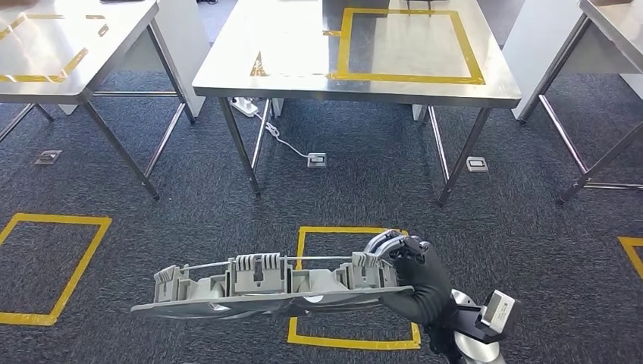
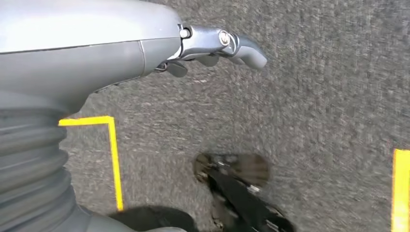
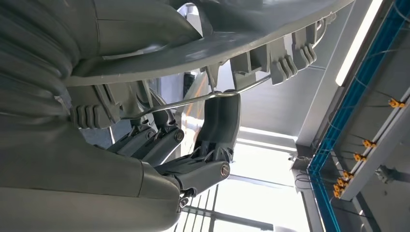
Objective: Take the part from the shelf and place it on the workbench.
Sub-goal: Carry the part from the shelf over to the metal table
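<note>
In right hand [image 1: 413,265] — one part [image 1: 265,287].

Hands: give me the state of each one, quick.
Left hand: holds nothing; fingers look curled in, but open or closed cannot be told.
Right hand: closed on one end of the grey part.

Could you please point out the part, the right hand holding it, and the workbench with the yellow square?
part [image 1: 250,292]: head view, on its grey flat body.
right hand [image 1: 419,277]: head view, on the black glove's back.
workbench [image 1: 296,45]: head view, on bare steel top.
</note>
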